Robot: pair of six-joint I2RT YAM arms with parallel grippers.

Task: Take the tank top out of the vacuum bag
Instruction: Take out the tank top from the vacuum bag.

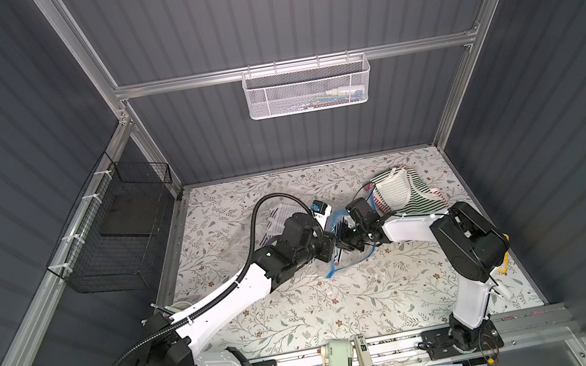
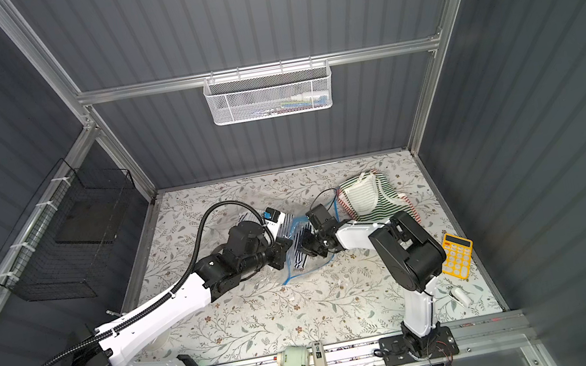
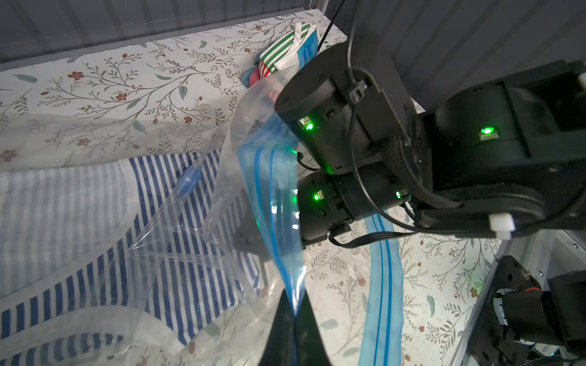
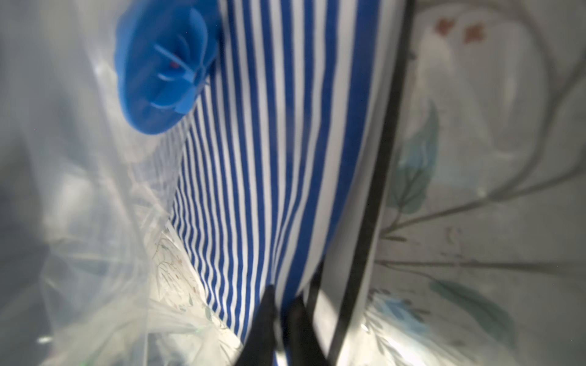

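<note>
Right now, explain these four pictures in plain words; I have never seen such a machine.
The left arm and right arm are robots mounted at a flowered table. Two pictures look down from overhead, nearly alike; the other two come from a camera on each wrist. On the table lie a clear vacuum bag with a blue zip strip, a heap of striped clothes and a yellow calculator. The left arm's jaws are shut on the zip strip; the right arm's jaws are shut on the blue-striped tank top, partly in the bag.

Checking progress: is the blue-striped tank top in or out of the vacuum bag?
Mostly in: the tank top shows through the clear vacuum bag in the left wrist view.
</note>
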